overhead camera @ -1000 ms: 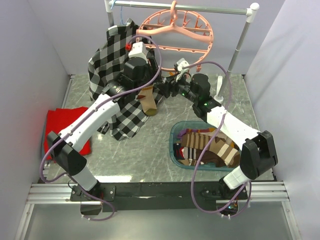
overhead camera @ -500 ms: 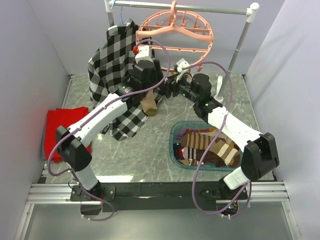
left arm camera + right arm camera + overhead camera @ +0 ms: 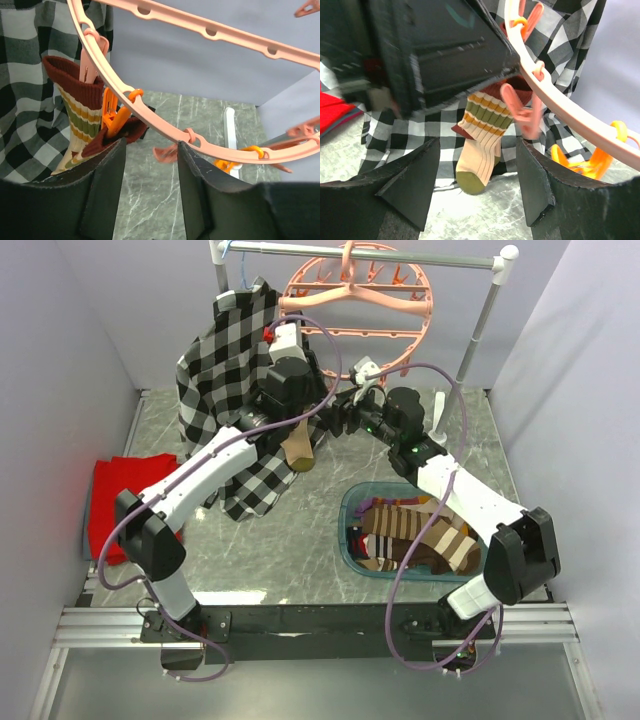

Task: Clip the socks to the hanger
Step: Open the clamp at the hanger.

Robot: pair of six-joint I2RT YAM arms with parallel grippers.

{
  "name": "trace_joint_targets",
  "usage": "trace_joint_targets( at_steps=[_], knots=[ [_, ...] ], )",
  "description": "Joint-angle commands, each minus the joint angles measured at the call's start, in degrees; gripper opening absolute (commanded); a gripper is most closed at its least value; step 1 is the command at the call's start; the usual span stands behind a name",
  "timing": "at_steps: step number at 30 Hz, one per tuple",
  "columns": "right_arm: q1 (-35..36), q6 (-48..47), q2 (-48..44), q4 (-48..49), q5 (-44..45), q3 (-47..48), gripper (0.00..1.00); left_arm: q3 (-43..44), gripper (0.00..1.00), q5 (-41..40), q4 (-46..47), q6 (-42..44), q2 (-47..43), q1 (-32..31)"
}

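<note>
From above, the round salmon-pink plastic hanger (image 3: 345, 288) is carrying a striped knitted sock (image 3: 297, 448) at its rim. Left wrist: the left gripper (image 3: 150, 147) is holding empty jaws spread beneath the ring. Right wrist: the right gripper (image 3: 477, 150) is doing likewise, facing the sock.

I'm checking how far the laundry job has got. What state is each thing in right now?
Round salmon-pink plastic hanger: hooked on the grey metal rail.
Striped maroon-cuffed knitted sock: clipped to the hanger by its cuff, hanging toe down.
Other striped socks: piled in the teal basin, unclipped.
Black-and-white plaid shirt: hanging from the rail.
Red cloth: lying on the table.
Left gripper: open, holding nothing.
Right gripper: open, holding nothing.
</note>
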Motion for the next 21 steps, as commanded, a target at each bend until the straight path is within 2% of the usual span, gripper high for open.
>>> trace_joint_targets(
  at_steps=[1, 9, 13, 21],
  knots=[
    [0.4, -0.6, -3.9, 1.1, 0.1, -0.5, 0.68, 2.4, 0.51, -0.1, 1.8, 0.1, 1.4, -0.4],
    [0.2, 1.1, -5.8, 0.6, 3.8, -2.9, 0.69, 0.9, 0.54, 1.3, -0.6, -0.7, 0.4, -0.7],
    [-0.1, 3.2, -8.3, -0.7, 5.9, -4.3, 0.69, 0.0, 0.58, 2.0, -0.6, -0.6, -0.7, -0.6],
    [-0.2, 6.9, -11.8, -2.1, 5.7, -6.3, 0.69, 0.1, 0.56, 3.3, -2.2, -0.7, -0.8, -0.2]
  ],
)
